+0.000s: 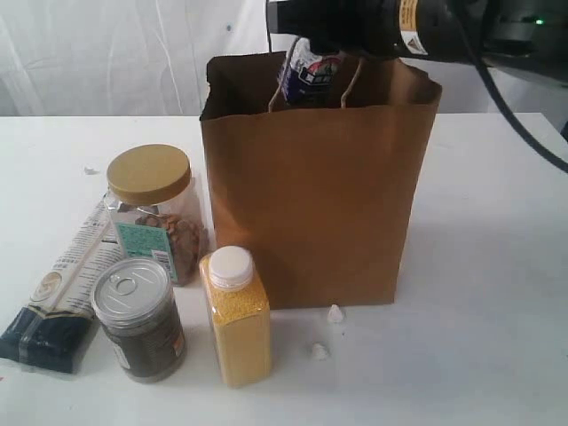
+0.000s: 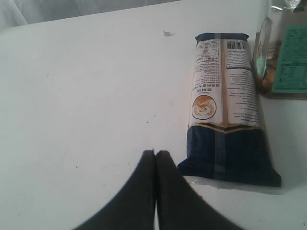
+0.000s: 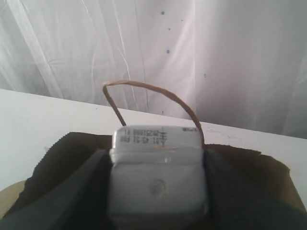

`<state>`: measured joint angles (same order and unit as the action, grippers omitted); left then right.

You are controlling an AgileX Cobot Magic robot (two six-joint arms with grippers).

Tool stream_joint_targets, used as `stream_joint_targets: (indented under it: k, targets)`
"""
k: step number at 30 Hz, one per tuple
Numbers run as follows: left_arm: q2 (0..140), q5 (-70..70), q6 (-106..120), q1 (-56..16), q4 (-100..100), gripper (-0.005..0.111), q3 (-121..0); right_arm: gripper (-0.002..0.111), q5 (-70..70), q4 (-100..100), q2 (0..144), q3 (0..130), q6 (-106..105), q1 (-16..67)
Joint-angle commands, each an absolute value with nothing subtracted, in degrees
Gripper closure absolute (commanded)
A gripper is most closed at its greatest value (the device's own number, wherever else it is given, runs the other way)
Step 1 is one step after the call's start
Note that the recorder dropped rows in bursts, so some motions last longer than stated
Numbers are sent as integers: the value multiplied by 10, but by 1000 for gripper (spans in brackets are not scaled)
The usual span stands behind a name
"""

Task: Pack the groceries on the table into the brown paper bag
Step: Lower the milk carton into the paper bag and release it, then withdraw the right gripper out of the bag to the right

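Right gripper (image 3: 157, 201), jaws wide around the small white-blue carton (image 1: 312, 75), hangs at twelve o'clock over the brown paper bag (image 1: 311, 204), so lowering and releasing looks next; left gripper (image 2: 155, 191) closed, empty.

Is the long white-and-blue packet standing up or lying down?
Lying down. The long white-and-navy packet rests flat on the table beside the tan-lidded clear jar, with its broad printed side facing up.

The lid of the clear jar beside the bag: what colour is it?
The lid is a plain tan; the exterior view shows it best.
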<state>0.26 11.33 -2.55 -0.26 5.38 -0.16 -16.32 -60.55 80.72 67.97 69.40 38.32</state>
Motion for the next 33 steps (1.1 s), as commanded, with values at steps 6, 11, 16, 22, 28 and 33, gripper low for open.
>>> stream_joint_targets:
  k: [6,11,16,22,28,33]
  targets:
    - [0,111,-27,-1,52,107,0,55,-167,-598,831,686,696,382]
    - [0,111,-27,-1,52,107,0,55,-179,-572,848,686,696,382]
    - [0,111,-27,-1,52,107,0,55,-208,-540,864,686,696,383]
    - [0,111,-27,-1,52,107,0,55,-253,-537,864,686,692,383]
    - [0,111,-27,-1,52,107,0,55,-256,-508,861,686,654,383]
    - [0,111,-27,-1,52,107,0,54,-254,-459,855,686,535,383]
